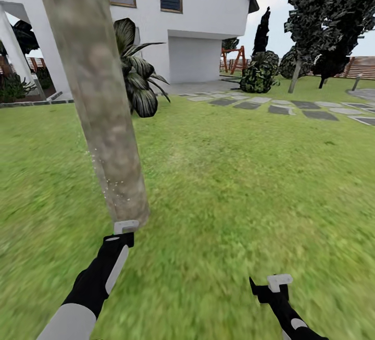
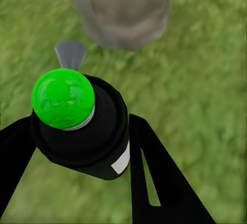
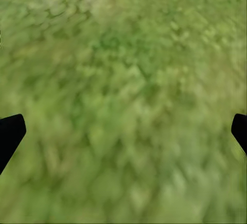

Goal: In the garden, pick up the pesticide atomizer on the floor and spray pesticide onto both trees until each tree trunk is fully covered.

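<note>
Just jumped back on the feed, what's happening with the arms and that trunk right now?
The left gripper is shut on the pesticide atomizer, held close to the base of the near tree trunk. A few white specks of pesticide dot the trunk's lower part; most of it looks bare. The right gripper hangs open over the grass, holding nothing. The second tree stands far off by the fence.

Held: the left gripper [image 2: 82, 147] clamped the pesticide atomizer [image 2: 85, 134], green spot up.
Ahead: the tree trunk [image 2: 123, 10] stood near on blurred grass [image 2: 206, 90].
Nozzle: a grey cone, possibly spray.
</note>
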